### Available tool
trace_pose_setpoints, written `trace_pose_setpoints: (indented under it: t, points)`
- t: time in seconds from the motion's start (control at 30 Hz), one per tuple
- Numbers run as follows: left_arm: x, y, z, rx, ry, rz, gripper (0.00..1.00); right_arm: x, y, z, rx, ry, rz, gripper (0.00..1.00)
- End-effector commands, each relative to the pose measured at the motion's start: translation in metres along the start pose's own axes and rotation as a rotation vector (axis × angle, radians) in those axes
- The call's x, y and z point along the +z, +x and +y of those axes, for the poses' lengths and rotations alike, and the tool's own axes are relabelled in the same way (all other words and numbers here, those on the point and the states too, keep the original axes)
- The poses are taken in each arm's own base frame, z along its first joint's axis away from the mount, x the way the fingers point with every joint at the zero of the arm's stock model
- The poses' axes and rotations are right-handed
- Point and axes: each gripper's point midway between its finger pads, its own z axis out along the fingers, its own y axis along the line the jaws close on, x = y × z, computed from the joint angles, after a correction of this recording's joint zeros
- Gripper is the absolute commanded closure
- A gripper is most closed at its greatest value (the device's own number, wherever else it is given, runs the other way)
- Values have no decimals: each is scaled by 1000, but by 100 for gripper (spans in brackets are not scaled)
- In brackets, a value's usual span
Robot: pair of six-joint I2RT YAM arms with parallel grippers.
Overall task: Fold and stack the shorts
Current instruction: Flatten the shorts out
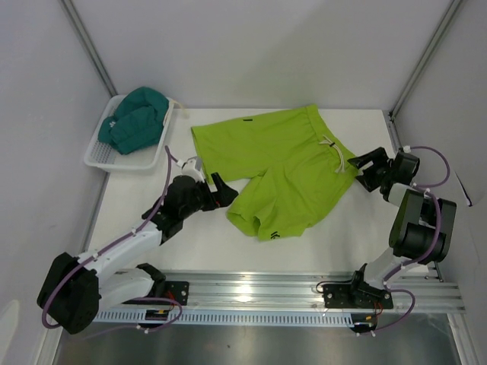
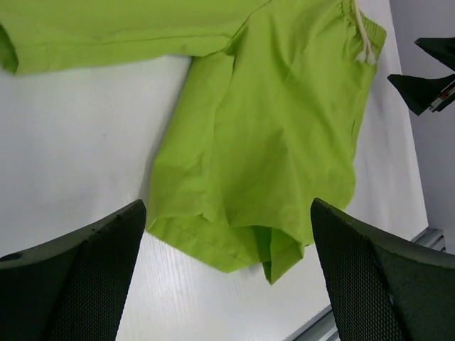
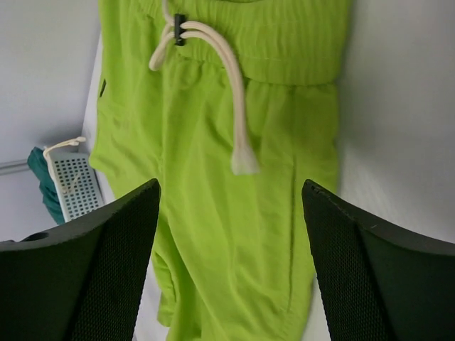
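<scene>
The lime green shorts (image 1: pixel 281 167) lie spread flat on the white table, waistband toward the right, one leg reaching to the upper left and the other down toward the front. Their cream drawstring (image 3: pixel 234 114) shows in the right wrist view. The dark teal shorts (image 1: pixel 135 120) sit bunched in the basket at the back left. My left gripper (image 1: pixel 226 192) stands open just left of the lower leg's hem (image 2: pixel 220 249), holding nothing. At the waistband's right edge my right gripper (image 1: pixel 364 169) is open too, over the green fabric (image 3: pixel 234 234), with nothing between its fingers.
A white plastic mesh basket (image 1: pixel 103 156) stands at the back left corner. Grey walls close the table on three sides. A metal rail (image 1: pixel 266 289) runs along the near edge, where both arm bases are bolted.
</scene>
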Motion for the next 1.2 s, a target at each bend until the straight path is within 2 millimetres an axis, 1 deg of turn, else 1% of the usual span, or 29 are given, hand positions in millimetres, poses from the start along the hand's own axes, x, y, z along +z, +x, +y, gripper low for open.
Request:
trace_pose_setpoints:
  t: [0.0, 0.03, 0.07, 0.17, 0.2, 0.23, 0.3, 0.33, 0.4, 0.43, 0.47, 0.5, 0.53, 0.57, 0.6, 0.63, 0.67, 0.7, 0.73, 0.77, 0.83, 0.87, 0.9, 0.93, 0.97, 1.03, 1.07, 1.13, 1.17]
  points:
    - [-13, 4, -4, -17, 19, -39, 1, -14, -15, -4, -68, 1, -80, 19]
    - [-15, 17, 3, -20, 11, -19, 1, -14, -14, -13, -65, 22, -91, 19]
    - [-19, 16, -2, -18, 31, -27, 1, -15, -14, -17, -68, 32, -101, 19]
    - [-20, 25, -2, -16, 37, -10, 1, -12, -15, -29, -64, 59, -130, 21]
    - [-20, 27, -3, -14, 40, -5, 1, -11, -18, -28, -68, 52, -147, 21]
    - [-19, 28, -4, -10, 39, -6, 1, -9, -19, -31, -63, 59, -150, 21]
    - [-17, 28, -2, -5, 19, -12, 1, -4, -24, -31, -60, 50, -163, 23]
    - [-16, 30, -3, -3, 20, -11, 1, 1, -22, -35, -51, 56, -153, 23]
    - [-14, 33, -6, 2, 25, -5, 1, 7, -29, -29, -52, 26, -160, 26]
    - [-14, 34, -8, 7, 33, -3, 1, 13, -27, -34, -39, 29, -142, 26]
    - [-13, 35, -9, 18, 39, -3, 1, 17, -29, -33, -34, 24, -136, 29]
    - [-10, 37, -8, 29, 35, 5, 1, 21, -36, -28, -35, 12, -135, 29]
    - [-9, 36, -11, 42, 40, 3, 1, 25, -36, -29, -29, 16, -123, 31]
    - [-8, 36, -10, 73, 33, 5, 1, 33, -32, -36, -16, 26, -95, 34]
    - [-4, 38, -4, 97, 1, 23, 1, 38, -34, -33, -15, 14, -77, 35]
    - [-2, 33, -7, 116, -7, 22, 1, 41, -32, -36, -4, 19, -63, 35]
    - [-1, 34, -3, 155, -28, 40, 1, 44, -29, -39, 7, 21, -50, 35]
    - [1, 36, 0, 165, -46, 54, 1, 49, -25, -46, 25, 29, -33, 36]
    - [4, 37, -1, 170, -52, 76, 1, 51, -25, -45, 33, 17, -19, 39]
    - [5, 40, -1, 165, -47, 88, 1, 54, -24, -46, 47, 14, -9, 46]
    - [8, 48, -5, 138, -13, 106, 1, 60, -18, -51, 62, 1, 15, 55]
    - [9, 54, -10, 98, 17, 127, 1, 60, -17, -51, 73, -5, 16, 60]
    - [11, 57, -14, 74, 47, 124, 1, 60, -18, -49, 69, -16, 10, 63]
    - [13, 63, -11, 51, 48, 136, 1, 59, -18, -50, 70, -17, 7, 66]
    - [15, 69, -13, 6, 55, 153, 1, 58, -17, -50, 71, -19, 6, 73]
    - [19, 77, -14, -33, 74, 164, 1, 57, -17, -49, 72, -27, 3, 80]
    - [20, 79, -16, -71, 75, 170, 1, 57, -16, -49, 74, -29, 5, 90]
    - [23, 85, -17, -105, 74, 181, 1, 59, -14, -48, 78, -41, 14, 98]
    - [24, 87, -17, -111, 68, 179, 1, 59, -13, -49, 81, -44, 16, 100]
